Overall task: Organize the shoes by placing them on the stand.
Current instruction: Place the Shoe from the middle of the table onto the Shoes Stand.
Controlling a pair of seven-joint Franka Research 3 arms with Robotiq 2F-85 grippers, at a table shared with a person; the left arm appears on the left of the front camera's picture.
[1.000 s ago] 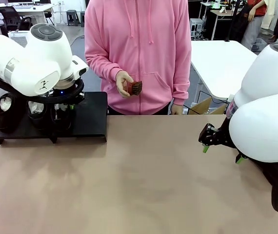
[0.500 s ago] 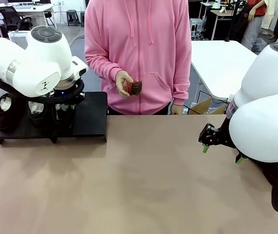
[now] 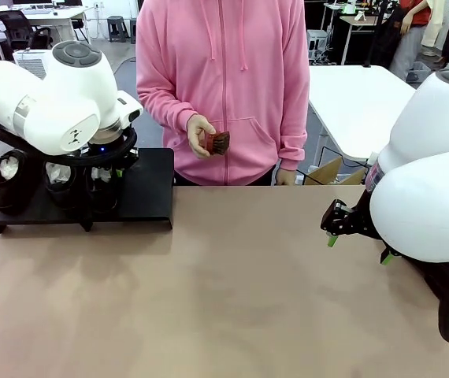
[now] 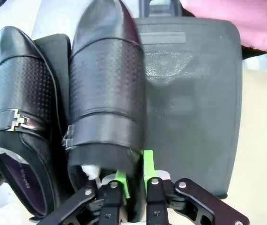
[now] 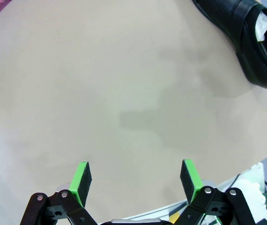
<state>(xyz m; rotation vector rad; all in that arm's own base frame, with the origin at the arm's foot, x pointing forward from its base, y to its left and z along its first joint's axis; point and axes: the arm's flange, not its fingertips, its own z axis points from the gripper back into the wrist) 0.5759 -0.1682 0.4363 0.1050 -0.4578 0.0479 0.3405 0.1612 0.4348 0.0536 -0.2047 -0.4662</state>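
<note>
I judge the job most of the way through: 3 shoes sit on the stand point(image 3: 146, 197), and my left hand point(image 4: 134, 180) has its green pads pinched thinly on the heel rim of the third shoe point(image 4: 106, 89), though I cannot tell whether it grips or is letting go. My right hand point(image 5: 136, 180) hangs wide open and holds nothing over the bare table point(image 5: 100, 93), with 1 more shoe point(image 5: 246, 40) lying well ahead of it, off to one side. The left wrist view gives me the buckled shoe point(image 4: 23, 122) just beside the pinched one, detail that my left arm mostly hides in the front view, which instead shows the person point(image 3: 224, 87) holding a small brush point(image 3: 217, 142).
</note>
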